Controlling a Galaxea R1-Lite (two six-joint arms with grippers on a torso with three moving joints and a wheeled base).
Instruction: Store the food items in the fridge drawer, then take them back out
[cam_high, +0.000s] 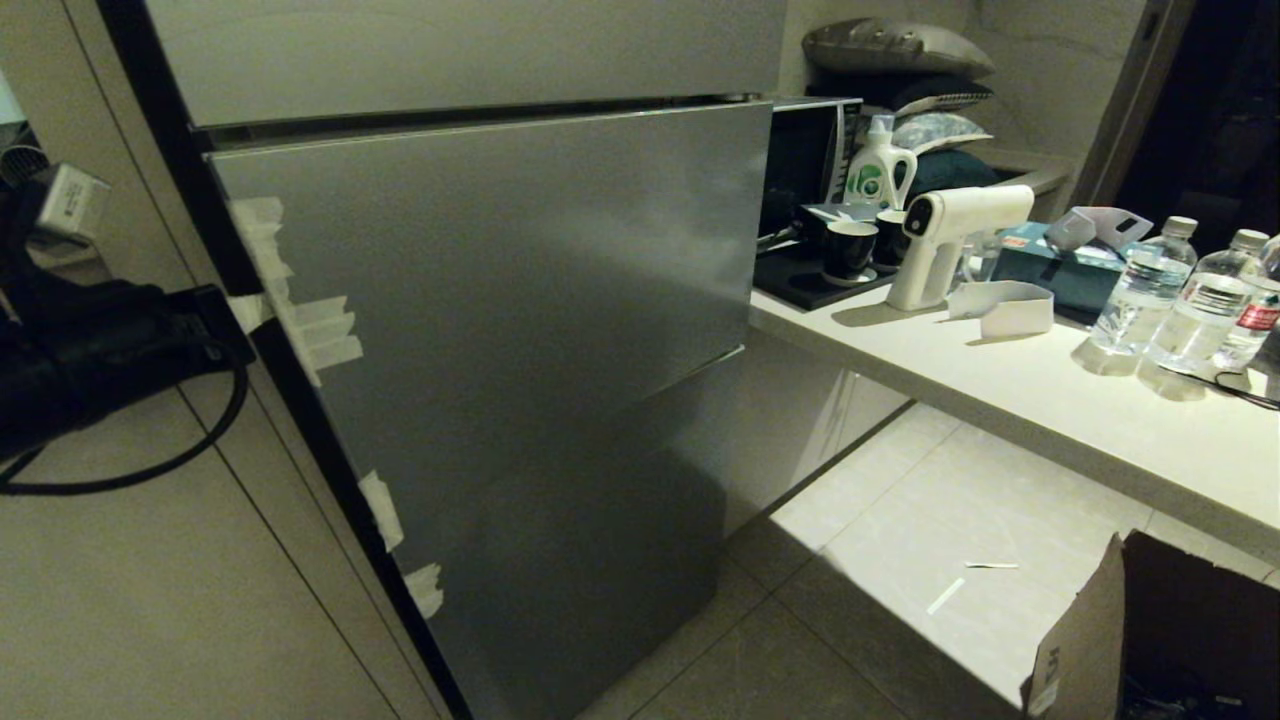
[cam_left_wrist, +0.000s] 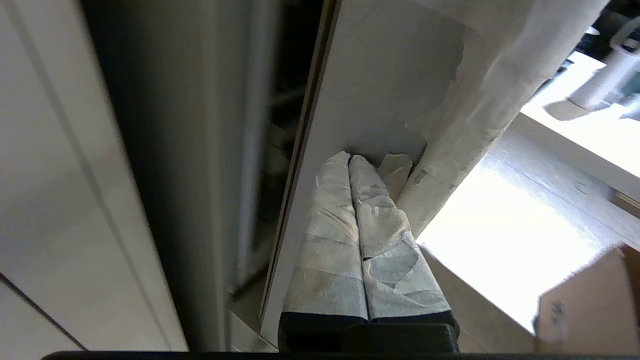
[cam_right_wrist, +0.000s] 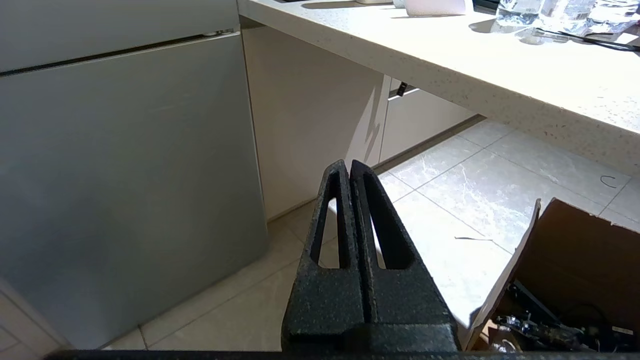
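Grey fridge door (cam_high: 480, 300) fills most of the head view, swung partly out, tape strips (cam_high: 320, 335) along its left edge. Fridge drawer and food not in any view, so their place cannot be told. Cream worktop (cam_high: 1050, 400) runs to the right of the fridge, carrying water bottles (cam_high: 1140, 290), a white spray gun (cam_high: 950, 240), dark cups (cam_high: 850, 250), a detergent bottle (cam_high: 880, 165). Tiled floor (cam_high: 900, 540) below it, cardboard box (cam_high: 1150, 640) at the lower right corner. Left arm (cam_high: 90, 350) sits at the fridge's left edge; left tool (cam_left_wrist: 349, 160) has its tape-wrapped fingers (cam_left_wrist: 330, 240) pressed together, empty, tips against the door's edge by the tape. Right tool (cam_right_wrist: 348, 167) hangs low over the floor, black fingers (cam_right_wrist: 375, 225) closed tight on nothing, well apart from the door
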